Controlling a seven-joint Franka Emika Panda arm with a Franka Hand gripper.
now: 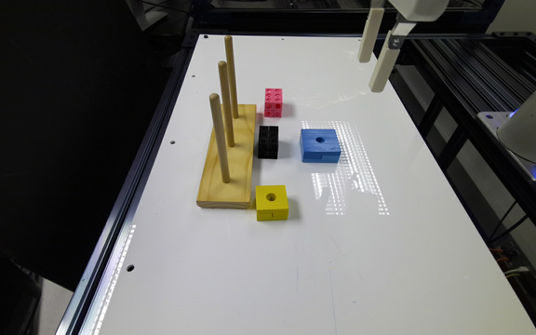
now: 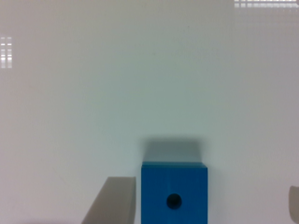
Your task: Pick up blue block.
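Gripper (image 1: 376,58) hangs high above the white table (image 1: 296,260), fingers spread wide; blue block (image 1: 320,144) lies untouched below.

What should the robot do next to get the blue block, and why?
Probably bring the end effector down and over toward the blue block. It hangs high above the table's far side, fingers spread, and the block sits alone, untouched.
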